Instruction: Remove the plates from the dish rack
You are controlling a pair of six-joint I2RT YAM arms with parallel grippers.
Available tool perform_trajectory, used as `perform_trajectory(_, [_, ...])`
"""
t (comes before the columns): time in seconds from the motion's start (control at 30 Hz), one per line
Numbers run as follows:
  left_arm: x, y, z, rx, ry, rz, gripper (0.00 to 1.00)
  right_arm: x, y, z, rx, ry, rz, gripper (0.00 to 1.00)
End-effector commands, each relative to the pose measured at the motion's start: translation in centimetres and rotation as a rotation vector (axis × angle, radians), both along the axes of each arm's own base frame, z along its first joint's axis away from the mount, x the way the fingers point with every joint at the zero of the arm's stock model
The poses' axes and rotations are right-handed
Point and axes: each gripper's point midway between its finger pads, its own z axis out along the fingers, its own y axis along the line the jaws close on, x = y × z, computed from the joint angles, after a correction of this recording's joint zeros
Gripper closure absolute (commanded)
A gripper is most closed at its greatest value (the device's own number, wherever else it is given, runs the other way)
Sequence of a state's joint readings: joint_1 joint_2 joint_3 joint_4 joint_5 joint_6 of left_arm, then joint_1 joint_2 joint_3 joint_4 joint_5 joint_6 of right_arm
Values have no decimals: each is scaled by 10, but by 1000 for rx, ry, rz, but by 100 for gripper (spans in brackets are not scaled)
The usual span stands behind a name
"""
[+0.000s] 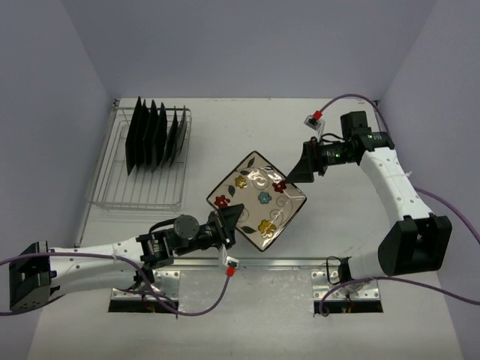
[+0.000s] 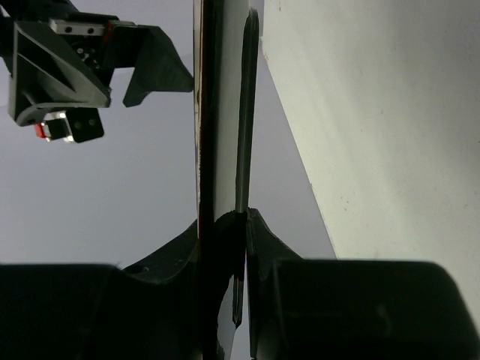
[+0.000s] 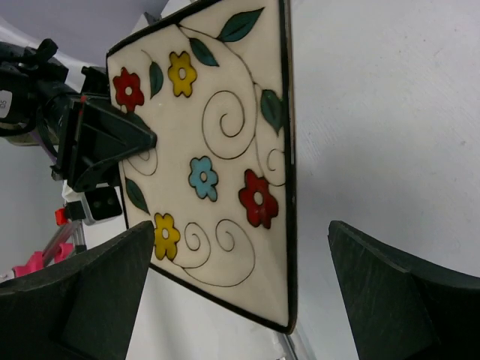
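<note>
A square cream plate with coloured flowers and a black rim is held over the table's middle. My left gripper is shut on its near-left edge. In the left wrist view the plate is edge-on between the closed jaws of the left gripper. My right gripper is open at the plate's right corner. In the right wrist view the plate sits between the spread jaws of the right gripper, untouched. The silver wire dish rack stands at the far left with several dark plates upright in it.
The white table has walls on the left, far and right sides. A metal rail runs along the near edge by the arm bases. Purple cables trail from both arms.
</note>
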State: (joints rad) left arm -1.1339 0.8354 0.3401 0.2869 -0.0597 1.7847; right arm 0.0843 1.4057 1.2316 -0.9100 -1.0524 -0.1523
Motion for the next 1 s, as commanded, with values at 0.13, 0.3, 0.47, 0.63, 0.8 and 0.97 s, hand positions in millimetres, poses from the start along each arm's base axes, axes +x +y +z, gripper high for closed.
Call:
perform_trajectory(0.13, [-11,-2,101,-334,-187,-41,100,10,10,-24,17,33,38,5])
perform_trajectory(0.3, [-12,-5,102,-342,-194,-50,100,-3,30,-36,12,61,100,9])
perform_trajectory(0.47, [-5,-9,108,-363,-181,-22,100,-19,52,-47,39,126,179,37])
perform_trajectory(0.63, [2,-7,97,-341,-158,17,100,-20,58,-43,131,229,193,94])
perform_trajectory(0.8, [20,8,87,-322,-92,155,35,-2,45,-35,202,294,131,100])
perform_trajectory(0.97, [31,23,97,-359,-43,256,0,35,9,-34,245,339,-19,100])
